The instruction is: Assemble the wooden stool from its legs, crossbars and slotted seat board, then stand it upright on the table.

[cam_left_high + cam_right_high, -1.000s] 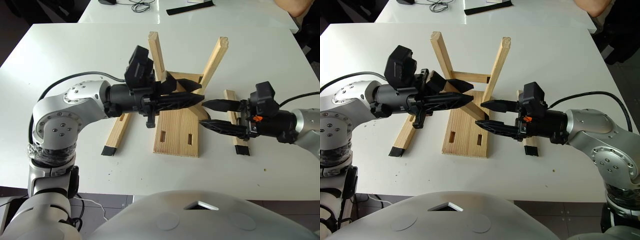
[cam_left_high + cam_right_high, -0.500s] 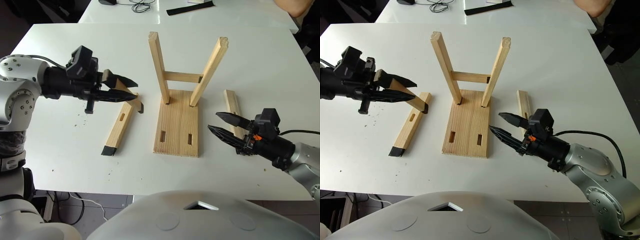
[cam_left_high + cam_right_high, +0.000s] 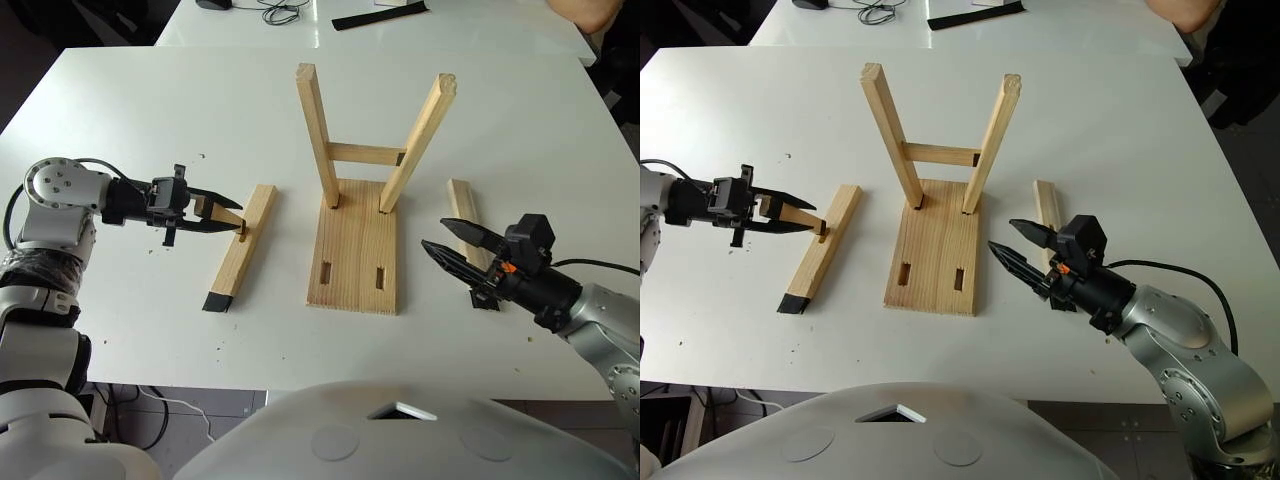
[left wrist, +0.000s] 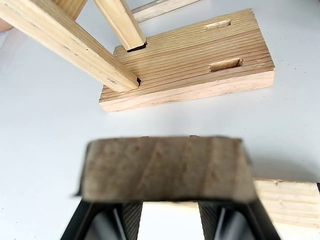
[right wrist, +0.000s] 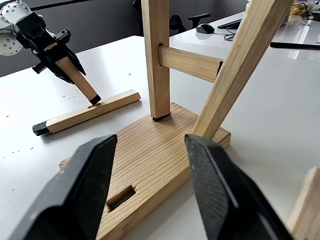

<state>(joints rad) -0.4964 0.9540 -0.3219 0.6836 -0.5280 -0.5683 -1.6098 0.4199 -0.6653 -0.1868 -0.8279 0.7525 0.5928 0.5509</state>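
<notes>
The near end of the right loose leg (image 3: 461, 203), lying just beside the seat board (image 3: 352, 240) on its right-edge side, is partly disappearing behind the right gripper (image 3: 433, 233), but its black tip is showing. In the left wrist view the end grain of the short crossbar (image 3: 222, 212) is crowding the lens, and the fingers (image 4: 95, 222) beneath it are being cut off. How deep this crossbar's lower end is sitting in the slot of the left loose leg (image 3: 242, 245) cannot be told; it is touching the leg at the slot and leaning back toward the left edge of the tabletop (image 3: 150, 110). The left gripper (image 3: 232, 218) is clamping the short crossbar, its fingers closed narrowly around the wood. The right gripper is hanging toward the near right corner with its fingers partly open, gripping nothing and touching nothing, its tips pointing at the board. The seat board is lying flat in the middle of the tabletop, carrying two standing legs (image 3: 318, 135) in its far slots, joined by a fitted crossbar (image 3: 365, 154), while its two near slots (image 3: 327, 270) are gaping open. The left loose leg is lying flat, its black cap (image 3: 215, 301) pointing toward the near edge. Small specks are dotting the white tabletop near the left edge. Behind it a second white table (image 3: 480, 22) is carrying black cables (image 3: 280, 10) and a black strap (image 3: 380, 16).
</notes>
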